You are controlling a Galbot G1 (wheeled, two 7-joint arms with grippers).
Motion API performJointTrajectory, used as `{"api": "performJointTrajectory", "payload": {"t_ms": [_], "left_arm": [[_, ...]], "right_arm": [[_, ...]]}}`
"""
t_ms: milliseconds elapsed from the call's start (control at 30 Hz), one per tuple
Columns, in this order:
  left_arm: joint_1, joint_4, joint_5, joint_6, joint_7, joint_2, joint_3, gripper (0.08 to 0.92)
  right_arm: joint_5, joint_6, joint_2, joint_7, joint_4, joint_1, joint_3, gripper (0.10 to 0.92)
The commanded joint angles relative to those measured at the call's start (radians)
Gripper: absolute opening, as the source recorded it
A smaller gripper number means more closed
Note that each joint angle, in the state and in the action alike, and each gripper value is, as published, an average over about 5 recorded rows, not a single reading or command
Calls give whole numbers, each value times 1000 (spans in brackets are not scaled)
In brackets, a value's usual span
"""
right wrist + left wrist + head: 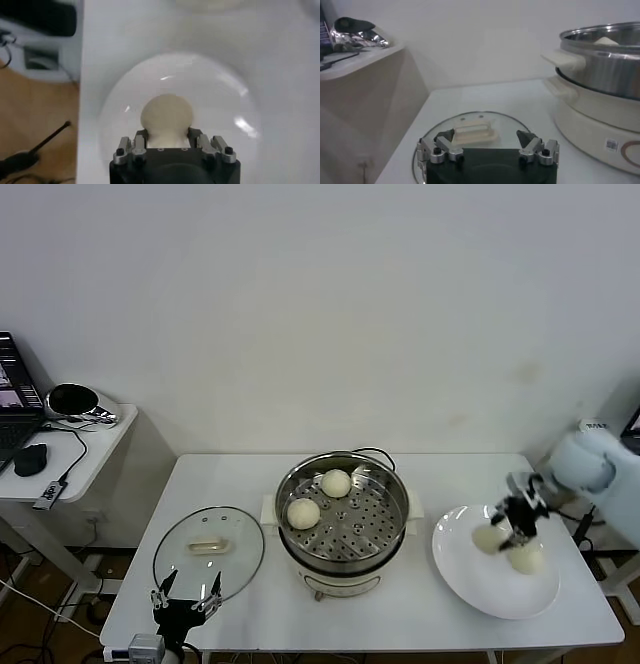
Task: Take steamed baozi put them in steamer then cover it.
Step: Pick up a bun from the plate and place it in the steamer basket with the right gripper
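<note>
Right gripper (165, 141) pinches a baozi (166, 116) over the plate (220, 90); left gripper (486, 142) gapes.

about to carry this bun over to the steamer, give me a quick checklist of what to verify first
1. Right gripper shut on a baozi over the white plate: ok.
2. Bun lifted clear of the plate: cannot tell.
3. Second bun beside the gripper apart from the held one: ok.
4. Steamer uncovered, with free tray space beside the two buns already inside: ok.
5. Glass lid lying on the table left of the steamer, off the carry path: ok.
6. Left gripper open, parked at the lid's near edge, out of the way: ok.
</note>
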Motion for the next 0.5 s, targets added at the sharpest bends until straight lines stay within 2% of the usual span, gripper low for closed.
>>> {"api": "performJointTrajectory", "payload": {"t_ms": [33, 167, 267, 367, 500], "left_arm": [[0, -11, -1, -2, -3, -3, -7, 823], [-3, -16, -7, -1, -3, -7, -17, 823], [-6, -23, -7, 0, -3, -10, -19, 823], [-8, -34, -6, 2, -4, -15, -25, 823], [-8, -35, -11, 2, -6, -20, -39, 823]], "right_arm": [[215, 17, 285, -20, -93, 420, -169, 509], [263, 95, 376, -25, -146, 434, -194, 509], [260, 275, 450, -52, -209, 428, -206, 509], [210, 419, 509, -98, -220, 421, -228, 509], [108, 585, 554, -109, -164, 403, -266, 509]]}}
